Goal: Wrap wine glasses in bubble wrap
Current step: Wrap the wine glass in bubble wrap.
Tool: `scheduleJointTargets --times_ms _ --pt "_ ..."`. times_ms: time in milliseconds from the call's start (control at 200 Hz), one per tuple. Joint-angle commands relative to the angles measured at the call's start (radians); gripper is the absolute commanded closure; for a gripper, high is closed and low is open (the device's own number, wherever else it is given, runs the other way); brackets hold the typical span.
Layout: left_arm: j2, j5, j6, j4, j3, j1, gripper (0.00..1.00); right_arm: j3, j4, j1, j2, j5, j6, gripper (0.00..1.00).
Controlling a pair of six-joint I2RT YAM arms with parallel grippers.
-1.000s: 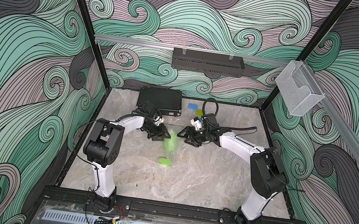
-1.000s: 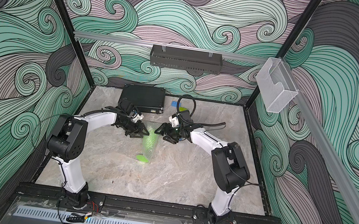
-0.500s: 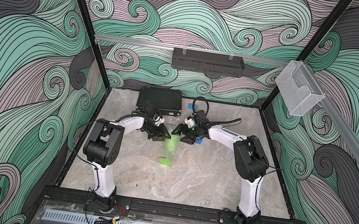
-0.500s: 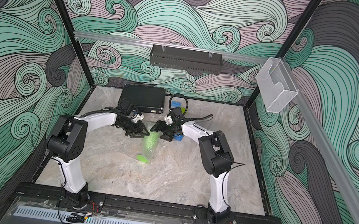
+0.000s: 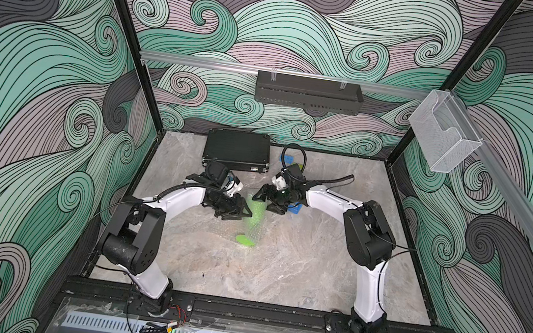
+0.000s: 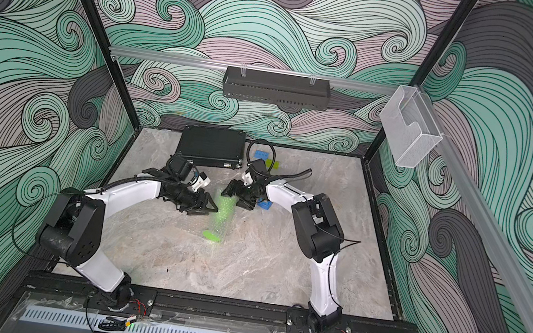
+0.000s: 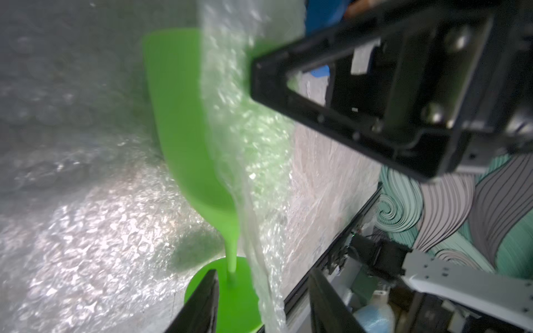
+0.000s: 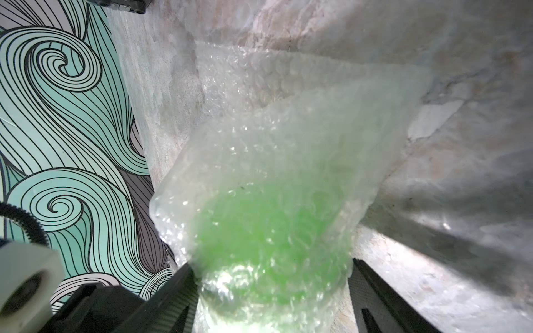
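- Lime-green goblet in bubble wrap: in both top views the long axis runs near-to-far, foot at near end, bowl at far end.
- Bowl sits between left gripper and right gripper.
- Left jaws part-open, empty; right jaws wide astride the wrapped bowl, grip unclear.

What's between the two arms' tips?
A lime-green goblet under bubble wrap, between the left end effector and right end effector; both top views show it.

No legible text anywhere.

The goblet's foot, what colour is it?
The goblet's foot is bright lime green, clearest in the left wrist view.
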State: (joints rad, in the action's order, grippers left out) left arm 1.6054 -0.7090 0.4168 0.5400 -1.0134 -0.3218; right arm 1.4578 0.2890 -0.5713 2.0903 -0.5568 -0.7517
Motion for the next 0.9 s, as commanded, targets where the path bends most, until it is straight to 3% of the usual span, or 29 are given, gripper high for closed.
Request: scheduleJointTargets --times_ms 0,130,230,375,490,600,721,801,896 --pt "-0.016 0.01 -0.024 0.057 0.019 -0.006 0.74 -0.017 0.054 0.004 -0.002 0.063 -0.001 0.18" --pt "0.015 -0.003 -0.028 0.07 0.021 -0.004 0.96 -0.024 0.043 0.001 -0.007 0.063 0.001 0.18" --pt "0.016 0.059 -0.035 0.101 0.013 0.01 0.97 -0.019 0.055 0.008 -0.01 0.062 0.006 0.18" --pt "0.031 0.076 -0.027 0.11 0.014 0.024 0.78 -0.018 0.057 0.006 -0.015 0.061 0.018 0.18" --pt "0.015 0.106 -0.037 0.129 0.009 0.035 0.45 -0.012 0.064 0.003 -0.021 0.066 0.025 0.19" --pt "-0.037 0.139 -0.075 0.155 -0.036 0.063 0.37 -0.014 0.064 -0.001 -0.023 0.073 0.028 0.19" --pt "-0.04 0.248 -0.119 0.193 -0.115 0.161 0.27 -0.011 0.063 0.001 -0.025 0.074 0.027 0.19" --pt "0.025 0.339 -0.147 0.183 -0.156 0.198 0.24 -0.014 0.052 -0.001 -0.026 0.071 0.022 0.19" --pt "0.156 0.351 -0.18 0.22 -0.254 0.204 0.24 -0.008 0.059 0.001 -0.018 0.069 0.021 0.19"
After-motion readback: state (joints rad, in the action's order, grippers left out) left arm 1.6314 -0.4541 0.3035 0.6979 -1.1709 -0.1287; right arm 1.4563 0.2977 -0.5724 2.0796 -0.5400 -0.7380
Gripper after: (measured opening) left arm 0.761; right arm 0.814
